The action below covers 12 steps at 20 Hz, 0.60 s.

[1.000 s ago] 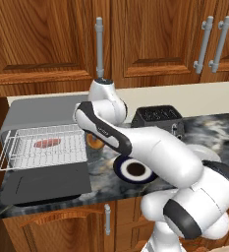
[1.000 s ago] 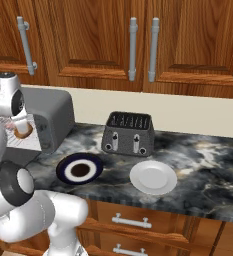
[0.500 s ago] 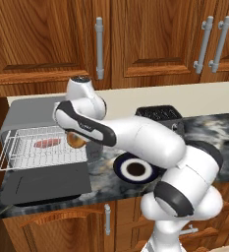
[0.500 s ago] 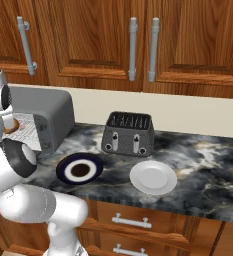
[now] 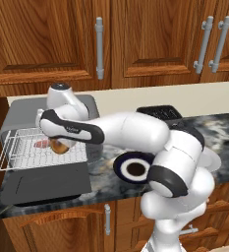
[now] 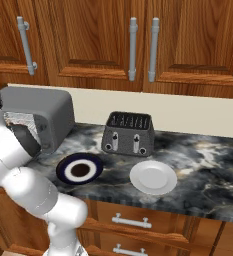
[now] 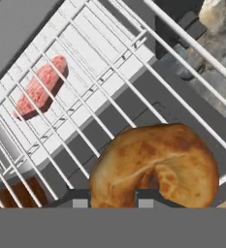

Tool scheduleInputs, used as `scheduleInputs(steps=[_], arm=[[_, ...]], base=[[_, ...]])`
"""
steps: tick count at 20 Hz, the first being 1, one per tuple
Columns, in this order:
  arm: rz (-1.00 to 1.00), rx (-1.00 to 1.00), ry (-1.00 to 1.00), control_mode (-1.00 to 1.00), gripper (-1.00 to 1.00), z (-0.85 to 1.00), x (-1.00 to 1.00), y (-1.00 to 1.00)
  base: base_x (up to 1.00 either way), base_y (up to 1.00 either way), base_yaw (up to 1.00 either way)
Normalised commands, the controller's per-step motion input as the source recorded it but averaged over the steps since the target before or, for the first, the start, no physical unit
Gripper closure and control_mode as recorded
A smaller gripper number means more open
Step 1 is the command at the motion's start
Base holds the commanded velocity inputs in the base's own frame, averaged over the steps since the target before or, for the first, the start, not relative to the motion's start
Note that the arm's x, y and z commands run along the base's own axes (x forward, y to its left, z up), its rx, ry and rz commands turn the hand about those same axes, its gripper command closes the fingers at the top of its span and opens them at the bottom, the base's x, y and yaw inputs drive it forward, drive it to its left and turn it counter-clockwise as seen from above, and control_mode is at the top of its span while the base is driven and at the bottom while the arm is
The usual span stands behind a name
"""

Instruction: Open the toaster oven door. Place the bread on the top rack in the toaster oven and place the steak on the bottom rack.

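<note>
While held: the bread (image 7: 155, 164) sits pinched in the gripper (image 7: 112, 198), both finger tips pressed on its near edge, jaws part closed around it.
Bread place: above the pulled-out wire rack (image 5: 30, 150) of the toaster oven (image 5: 22, 110), near the rack's front right part; in the left base view it shows as a brown lump (image 5: 59, 146) under the hand.
Bread handling: judged light, soft crust, squashes if squeezed hard; rounded so it could roll out of a loose pinch. Hold across the middle, mild force.
Steak place: the steak (image 7: 39, 87) lies flat on a wire rack in the toaster oven, further in than the bread, well apart from it. Which rack it is on, cannot tell for sure.
Steak handling: judged floppy, slick, heavier than the bread; best taken across the short width.
Door: the toaster oven door (image 5: 47, 184) lies open and flat in front of the toaster oven, on the desk (image 5: 219, 128).
Risk: bread may slip between wires or tip off the rack edge on release.
Other: black toaster (image 6: 128, 132) and white plate (image 6: 153, 176) right of the toaster oven.
</note>
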Motion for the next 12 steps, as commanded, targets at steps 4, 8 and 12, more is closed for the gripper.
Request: scheduleInputs(steps=[4, 8, 12], arm=[[0.06, 0.00, 0.00, -1.00, 1.00, -0.36, 0.18, 0.17], [0.07, 0.00, 0.00, -1.00, 1.00, -0.31, 0.14, 0.21], [0.08, 0.00, 0.00, -1.00, 1.00, -0.18, 0.04, 0.23]], base=[[0.00, 0.00, 0.00], [0.00, 0.00, 0.00], [0.00, 0.00, 0.00]])
